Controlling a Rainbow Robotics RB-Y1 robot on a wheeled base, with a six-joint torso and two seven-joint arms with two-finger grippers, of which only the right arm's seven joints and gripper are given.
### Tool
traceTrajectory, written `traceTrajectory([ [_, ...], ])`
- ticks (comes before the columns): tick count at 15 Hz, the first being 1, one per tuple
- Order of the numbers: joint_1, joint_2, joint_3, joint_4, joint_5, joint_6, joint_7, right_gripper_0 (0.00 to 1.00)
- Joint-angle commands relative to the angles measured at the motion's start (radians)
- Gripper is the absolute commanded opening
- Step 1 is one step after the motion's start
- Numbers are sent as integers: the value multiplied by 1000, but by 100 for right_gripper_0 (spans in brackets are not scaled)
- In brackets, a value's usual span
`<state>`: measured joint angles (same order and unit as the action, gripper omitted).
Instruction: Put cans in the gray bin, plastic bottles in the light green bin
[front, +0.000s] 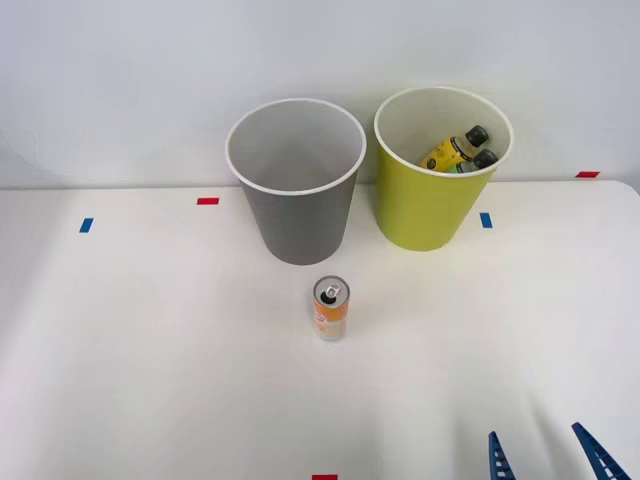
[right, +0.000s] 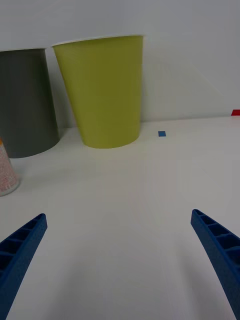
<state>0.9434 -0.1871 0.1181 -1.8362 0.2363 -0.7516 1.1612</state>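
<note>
The can (front: 330, 308) stands upright on the table (front: 150, 350), just in front of the gray bin (front: 296, 180) and apart from it. My right gripper (front: 545, 458) is wide open, empty, well off to its right. I should approach level, straddle the can mid-body, then close.

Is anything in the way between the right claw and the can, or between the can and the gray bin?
Nothing visible. Bare table lies between the open right claw and the upright can, and the gray bin stands just behind the can.
</note>
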Motion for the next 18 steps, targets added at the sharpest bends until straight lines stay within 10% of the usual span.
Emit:
traceTrajectory([
  [1, 0, 0, 0, 0, 0, 0, 0, 100],
  [18, 0, 0, 0, 0, 0, 0, 0, 100],
])
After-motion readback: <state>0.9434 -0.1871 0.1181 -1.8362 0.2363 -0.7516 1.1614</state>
